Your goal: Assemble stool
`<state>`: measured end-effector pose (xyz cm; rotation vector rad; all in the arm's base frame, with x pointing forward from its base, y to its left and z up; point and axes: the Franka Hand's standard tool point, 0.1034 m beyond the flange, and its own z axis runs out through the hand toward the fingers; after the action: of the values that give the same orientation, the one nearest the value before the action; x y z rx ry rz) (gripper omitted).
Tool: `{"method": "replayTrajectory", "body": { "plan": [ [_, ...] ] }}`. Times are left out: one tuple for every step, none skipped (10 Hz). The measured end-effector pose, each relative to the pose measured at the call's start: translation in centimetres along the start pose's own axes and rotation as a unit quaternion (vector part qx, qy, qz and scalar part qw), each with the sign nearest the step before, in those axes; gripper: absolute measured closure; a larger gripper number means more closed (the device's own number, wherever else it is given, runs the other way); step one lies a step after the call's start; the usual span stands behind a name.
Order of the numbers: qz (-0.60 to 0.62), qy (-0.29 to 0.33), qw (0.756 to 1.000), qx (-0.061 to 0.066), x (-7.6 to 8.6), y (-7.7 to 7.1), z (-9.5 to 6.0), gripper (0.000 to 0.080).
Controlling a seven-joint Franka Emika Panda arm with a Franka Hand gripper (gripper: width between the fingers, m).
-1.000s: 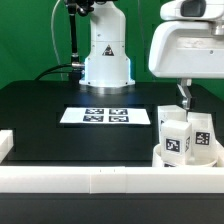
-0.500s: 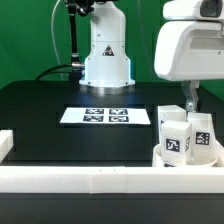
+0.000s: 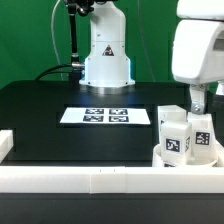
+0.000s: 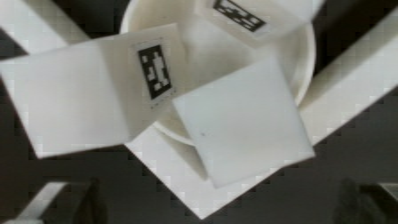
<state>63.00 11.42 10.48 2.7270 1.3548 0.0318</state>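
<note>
Jaws spread wide, our gripper (image 3: 197,103) hung over the legs (image 3: 176,140); we judged them light, rigid, slippery, best pinched across flat sides.

The white blocky legs (image 3: 181,134) with black-and-white tags stand clustered on the round seat (image 3: 160,157), at the exterior view's right. How many legs, apparently three, is hard to tell.

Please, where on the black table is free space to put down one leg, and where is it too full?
Free: the black table between the marker board and the front rail, and toward the exterior view's left. Crowded: the exterior view's right corner, where legs stand on the seat beneath the open gripper.
</note>
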Motion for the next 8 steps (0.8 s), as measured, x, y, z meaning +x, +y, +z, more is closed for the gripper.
{"method": "replayTrajectory", "body": {
  "plan": [
    [-0.051,0.001,0.999,-0.006,0.1,-0.2,0.2,0.015],
    [-0.068,-0.001,0.998,-0.007,0.1,-0.4,0.4,0.015],
    [-0.068,0.0,0.998,-0.007,0.1,-0.6,0.7,0.015],
    [-0.065,-0.002,0.998,-0.006,0.0,-0.7,1.0,0.015],
    [-0.059,-0.003,0.998,-0.005,0.0,-0.9,1.2,0.015],
    [-0.055,-0.004,0.998,-0.004,0.0,-1.0,1.5,0.015],
    [-0.053,-0.006,0.999,-0.003,-0.1,-1.1,1.7,0.015],
    [-0.051,-0.008,0.999,-0.002,-0.2,-1.1,2.0,0.015]
  ]
}}
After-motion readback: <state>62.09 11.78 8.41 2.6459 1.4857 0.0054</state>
